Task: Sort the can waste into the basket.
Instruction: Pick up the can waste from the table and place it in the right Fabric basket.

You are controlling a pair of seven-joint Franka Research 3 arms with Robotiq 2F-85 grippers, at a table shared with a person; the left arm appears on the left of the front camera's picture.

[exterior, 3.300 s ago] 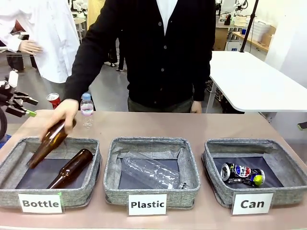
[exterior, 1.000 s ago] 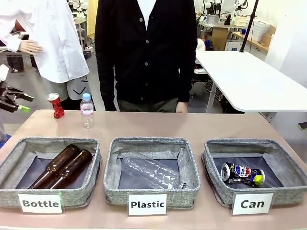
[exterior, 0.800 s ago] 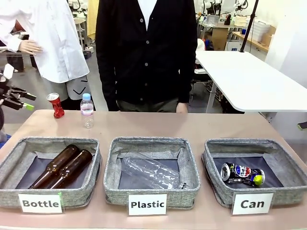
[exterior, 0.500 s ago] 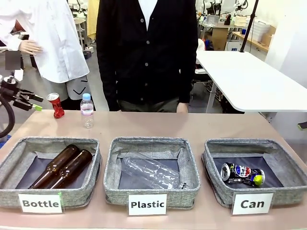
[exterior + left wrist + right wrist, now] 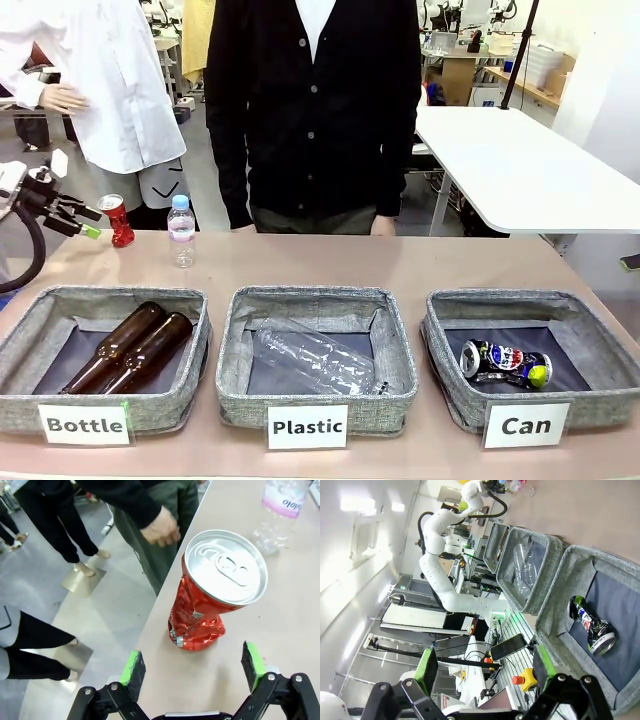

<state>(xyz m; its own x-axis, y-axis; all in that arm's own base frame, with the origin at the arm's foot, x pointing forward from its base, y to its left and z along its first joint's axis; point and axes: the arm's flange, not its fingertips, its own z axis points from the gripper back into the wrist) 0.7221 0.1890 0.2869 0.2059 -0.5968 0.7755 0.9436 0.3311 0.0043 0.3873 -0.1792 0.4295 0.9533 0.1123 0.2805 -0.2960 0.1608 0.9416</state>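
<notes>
— Can you read the print on the red can (image 5: 116, 221) from the front?
— No, it's too small there. In the left wrist view the top edge cuts off the plastic bottle (image 5: 283, 502), so part of its label is lost.
— And the Can basket (image 5: 455, 405)?
— Its right corner runs off the front picture. The right wrist view crops it too.

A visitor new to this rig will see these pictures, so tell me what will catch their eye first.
The crushed red metal can with a silver top looms large in the left wrist view, upright near the far left edge of the table, with the open left gripper just short of it. In the front view, a dark crushed metal can lies in the right-hand square grey fabric basket signed "Can".
</notes>
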